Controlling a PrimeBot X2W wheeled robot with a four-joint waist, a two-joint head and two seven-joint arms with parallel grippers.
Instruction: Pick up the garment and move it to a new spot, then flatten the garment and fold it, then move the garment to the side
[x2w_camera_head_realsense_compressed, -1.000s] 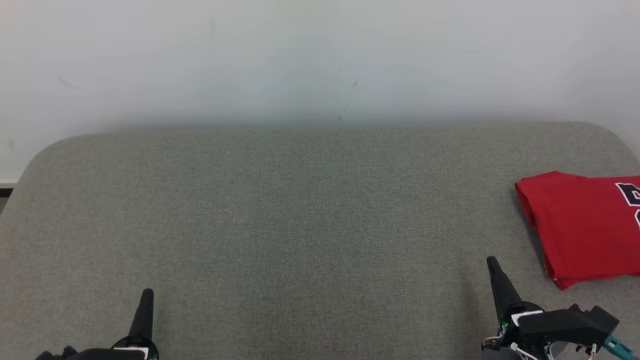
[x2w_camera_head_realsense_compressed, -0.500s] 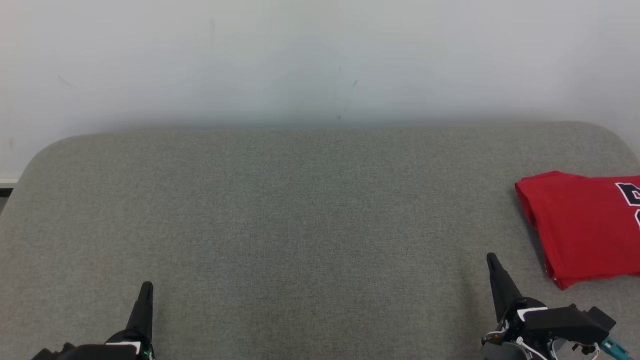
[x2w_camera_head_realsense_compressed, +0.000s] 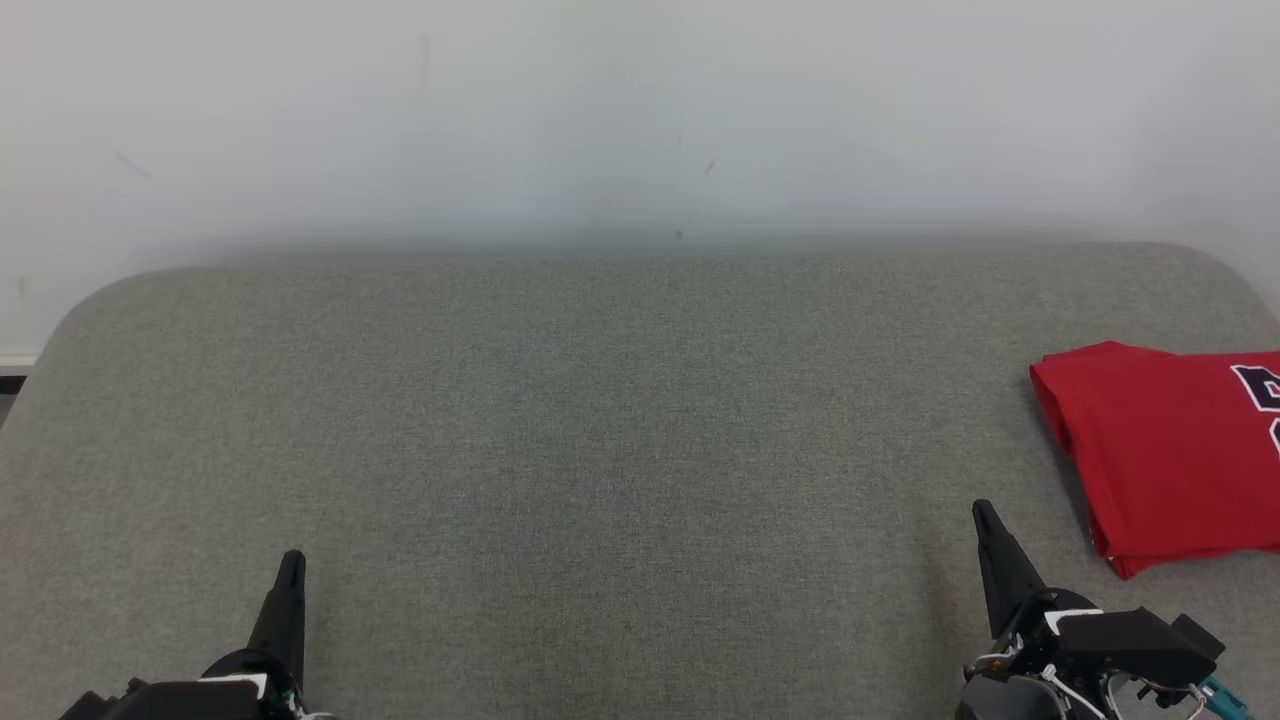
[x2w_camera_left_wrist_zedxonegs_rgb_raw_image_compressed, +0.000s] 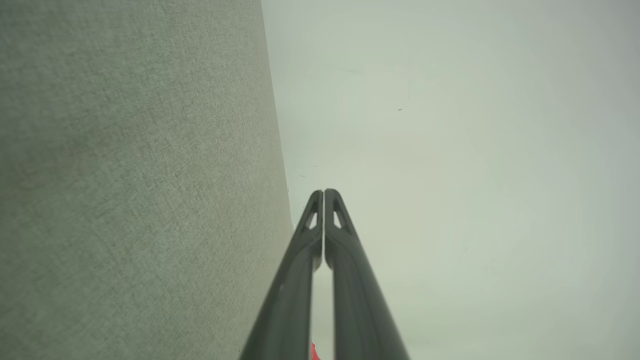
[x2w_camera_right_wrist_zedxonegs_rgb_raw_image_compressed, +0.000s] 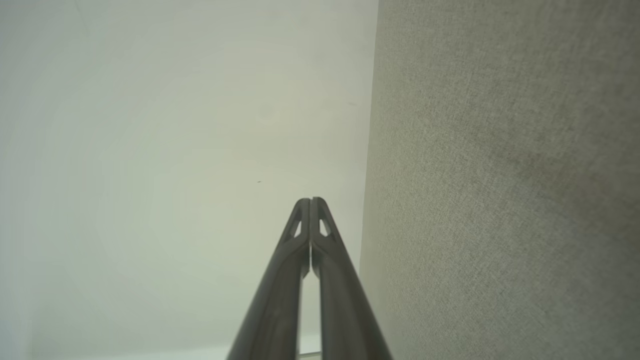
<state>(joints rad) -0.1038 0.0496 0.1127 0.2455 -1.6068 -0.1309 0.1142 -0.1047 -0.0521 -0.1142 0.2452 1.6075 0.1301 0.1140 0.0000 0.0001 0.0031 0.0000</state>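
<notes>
Neatly folded, the red garment (x2w_camera_head_realsense_compressed: 1170, 460) lies flat, left gripper (x2w_camera_head_realsense_compressed: 291, 558) and right gripper (x2w_camera_head_realsense_compressed: 981, 509) jaws clenched.

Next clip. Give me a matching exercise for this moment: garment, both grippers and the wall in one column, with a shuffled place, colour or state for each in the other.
Column one
1. garment
2. left gripper
3. right gripper
4. wall

Column two
A. white, beyond the far edge of the grey surface
B. shut, lower right of the head view, close to the red cloth but not touching it
C. red, folded, at the right edge of the head view
D. shut, lower left of the head view

Pairs: 1-C, 2-D, 3-B, 4-A
</notes>
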